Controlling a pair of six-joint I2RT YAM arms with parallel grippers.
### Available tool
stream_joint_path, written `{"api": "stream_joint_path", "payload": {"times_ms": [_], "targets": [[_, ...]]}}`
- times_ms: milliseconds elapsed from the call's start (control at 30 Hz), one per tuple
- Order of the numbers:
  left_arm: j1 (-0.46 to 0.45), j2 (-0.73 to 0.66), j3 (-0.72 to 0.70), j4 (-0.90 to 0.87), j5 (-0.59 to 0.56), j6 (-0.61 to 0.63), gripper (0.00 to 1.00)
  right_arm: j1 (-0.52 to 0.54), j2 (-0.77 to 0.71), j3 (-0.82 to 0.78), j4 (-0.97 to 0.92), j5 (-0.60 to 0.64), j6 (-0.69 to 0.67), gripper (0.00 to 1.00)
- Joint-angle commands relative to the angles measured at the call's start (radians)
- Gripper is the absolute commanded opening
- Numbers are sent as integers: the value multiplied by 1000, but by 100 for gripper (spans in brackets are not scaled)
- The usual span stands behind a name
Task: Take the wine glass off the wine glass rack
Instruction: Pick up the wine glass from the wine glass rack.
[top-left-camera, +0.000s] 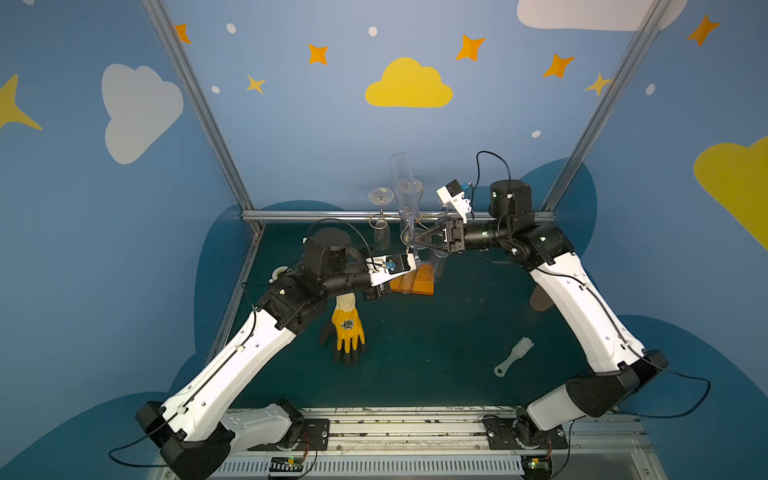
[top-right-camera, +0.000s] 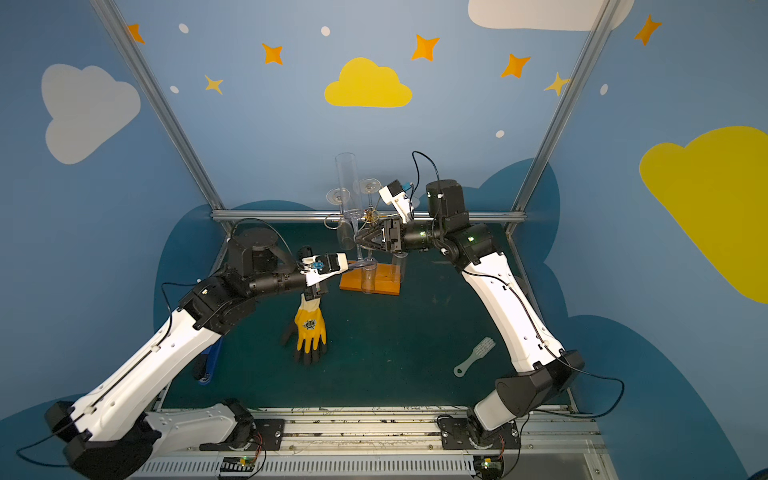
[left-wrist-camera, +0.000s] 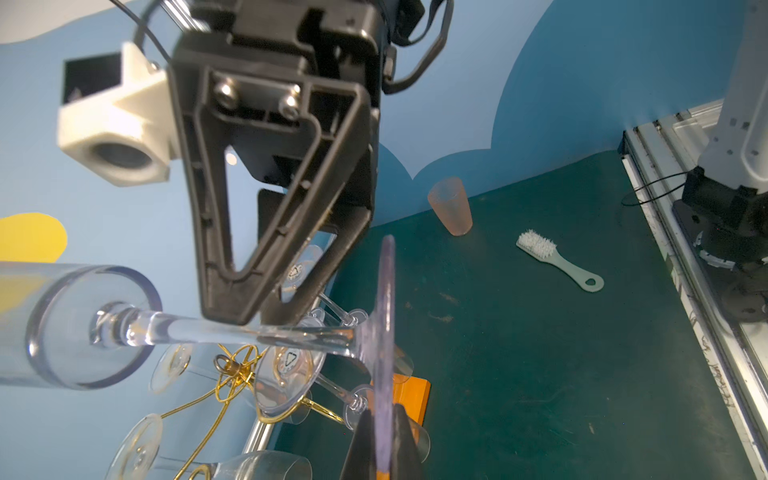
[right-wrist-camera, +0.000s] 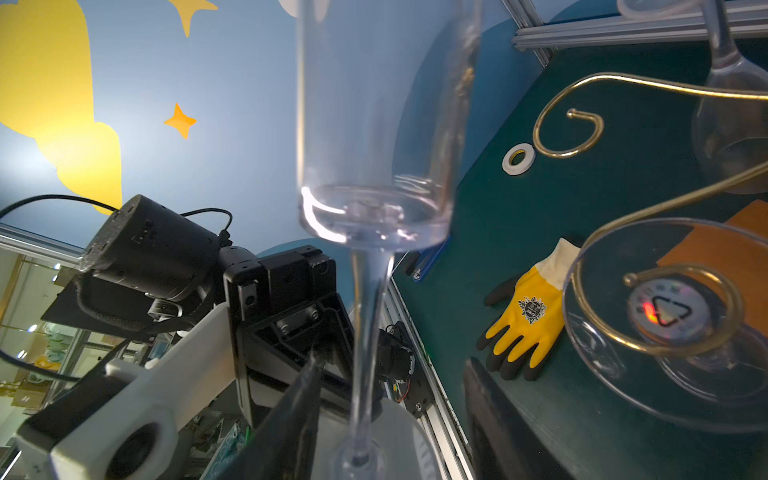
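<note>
Clear plastic flute wine glass, long axis vertical, bowl uppermost: left gripper pinches its foot disc; right gripper, jaws parted, straddles the stem without gripping.

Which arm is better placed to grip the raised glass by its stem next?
Right. The right gripper straddles the stem of the wine glass, jaws open; the left gripper is shut on its foot.

The green tabletop bears the wine glass rack, a yellow glove, a brush and a tape roll.
</note>
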Motion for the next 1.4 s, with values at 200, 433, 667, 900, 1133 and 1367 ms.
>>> {"api": "stream_joint_path", "payload": {"times_ms": [200, 433, 667, 900, 1133, 1367], "targets": [[-11, -18, -28, 82, -40, 50, 3, 25, -44, -44, 22, 52, 16, 40], [-14, -8, -44, 102, -44, 61, 3, 35, -43, -78, 52, 65, 32, 36], [-15, 6, -44, 110, -44, 64, 3, 45, -17, -77, 79, 58, 57, 15], [-19, 11, -50, 122, -48, 65, 7, 52, -10, -90, 94, 58, 64, 0], [-24, 2, -82, 181, -51, 40, 40, 55, -27, -114, 117, 80, 71, 0], [-25, -46, -144, 248, -47, -60, 73, 50, -80, -132, 121, 140, 34, 0]]}}
